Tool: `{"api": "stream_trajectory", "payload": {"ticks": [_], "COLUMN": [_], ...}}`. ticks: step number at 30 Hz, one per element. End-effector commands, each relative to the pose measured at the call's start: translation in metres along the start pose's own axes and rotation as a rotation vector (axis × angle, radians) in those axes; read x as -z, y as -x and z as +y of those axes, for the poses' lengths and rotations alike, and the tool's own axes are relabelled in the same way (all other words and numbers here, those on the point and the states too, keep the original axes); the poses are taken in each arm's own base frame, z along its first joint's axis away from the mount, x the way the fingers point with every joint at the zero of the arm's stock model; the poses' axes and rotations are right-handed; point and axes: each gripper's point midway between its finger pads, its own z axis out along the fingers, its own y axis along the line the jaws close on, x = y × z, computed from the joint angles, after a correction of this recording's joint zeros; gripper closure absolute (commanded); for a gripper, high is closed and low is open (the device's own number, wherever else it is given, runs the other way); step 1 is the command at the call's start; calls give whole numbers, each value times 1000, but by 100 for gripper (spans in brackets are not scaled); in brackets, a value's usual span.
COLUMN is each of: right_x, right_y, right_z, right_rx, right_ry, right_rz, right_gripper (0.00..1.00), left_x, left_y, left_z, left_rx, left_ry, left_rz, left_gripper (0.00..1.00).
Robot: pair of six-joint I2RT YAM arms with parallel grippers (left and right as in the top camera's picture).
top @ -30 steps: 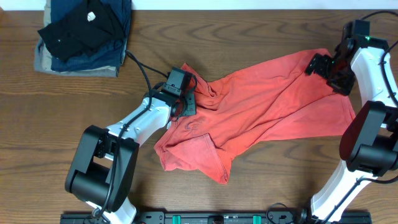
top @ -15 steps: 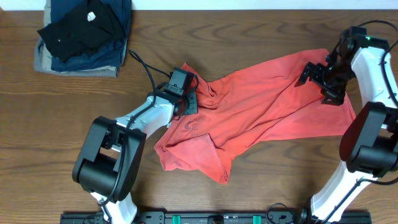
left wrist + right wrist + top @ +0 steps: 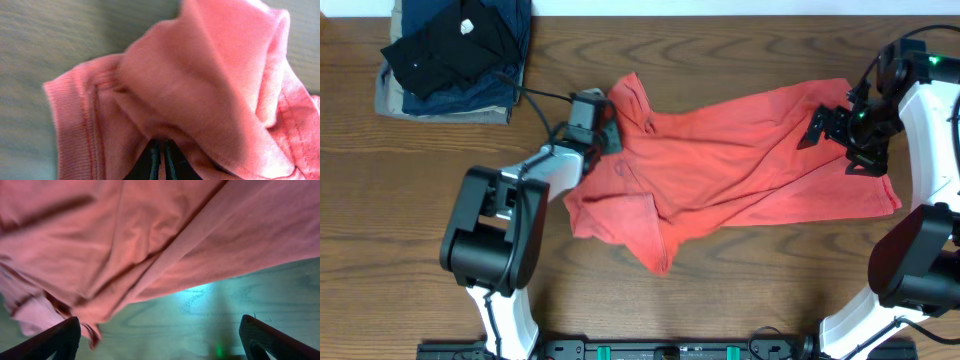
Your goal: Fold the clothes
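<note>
Overhead, nearest the bottom edge, the bare wood-grain desk (image 3: pixel 740 300) runs across the frame. It is flat and matte, and cloth will probably drag on it rather than slide. Above it, across the centre, the orange-red T-shirt (image 3: pixel 730 170) lies crumpled and askew, one sleeve flopped out at lower centre and creases running diagonally. It looks like light, limp cotton that will sag from any pinch and keep its wrinkles. The hems, shoulder seams or ribbed collar seem the surest places to take hold. At the shirt's upper-left corner the left arm (image 3: pixel 535 175) has its jaws clenched on a bunch of the fabric, shown close in the left wrist view. At centre right the right arm (image 3: pixel 930 110) hangs over the shirt's edge, jaws spread wide and grasping nothing. Farthest off, at upper left, a stack of dark folded garments (image 3: pixel 455 55) sits clear of the shirt. Of the room, only a pale strip shows along the top edge.
</note>
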Motion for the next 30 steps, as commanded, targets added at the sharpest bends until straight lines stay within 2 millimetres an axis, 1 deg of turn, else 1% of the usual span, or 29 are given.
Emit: {"api": "stream_trajectory", "payload": {"ticks": [1, 3, 6, 9, 10, 12, 13, 14, 15, 16, 17, 18, 21, 23, 26, 27, 28, 30], "right_x": [17, 21, 25, 26, 26, 24, 24, 24, 24, 23, 23, 23, 23, 23, 21, 20, 19, 15], "right_y": [-10, -16, -23, -28, -29, -30, -31, -31, -30, -27, -26, -25, -23, -23, -23, -24, -25, -26], "right_z": [16, 21, 26, 22, 21, 21, 22, 23, 25, 27, 28, 28, 30, 31, 32, 33, 33, 35], "right_rx": [68, 90, 111, 90, 84, 81, 81, 83, 87, 88, 90, 92, 95, 99, 106, 108, 111, 118], "right_ry": [5, 2, -15, -73, -90, -119, -123, -122, -119, -116, -114, -112, -109, -108, -109, -109, -110, -113], "right_rz": [-40, -44, -53, -56, -56, -57, -58, -60, -66, -77, -82, -88, -95, -96, -96, -93, -91, -84], "right_gripper": [1, 1, 1, 1, 1, 1, 1, 1, 1, 1, 1, 1, 1, 1, 1, 1, 1, 1], "left_x": [-25, -27, -22, -14, -11, -1, 2, 8, 13, 23, 27, 36, 65, 87, 117, 126, 133, 143], "left_y": [-21, -2, 31, 61, 68, 82, 85, 89, 93, 99, 101, 105, 109, 103, 88, 82, 76, 60], "left_z": [66, 79, 95, 108, 110, 111, 110, 108, 105, 101, 99, 95, 83, 72, 58, 55, 54, 56], "left_rx": [58, 70, 74, 75, 73, 56, 50, 38, 30, 28, 27, 26, 36, 48, 87, 92, 98, 108], "left_ry": [155, 167, 180, 201, 208, 227, 230, 236, 239, 244, 245, 247, 236, 203, 153, 144, 140, 157], "left_rz": [60, 29, -23, -40, -36, -1, 11, 31, 47, 67, 76, 89, 125, 160, 232, 260, 287, 353], "left_gripper": [92, 91, 91, 83, 68, 49, 47, 39, 29, 22, 20, 18, 13, 12, 10, 6, 1, 2]}}
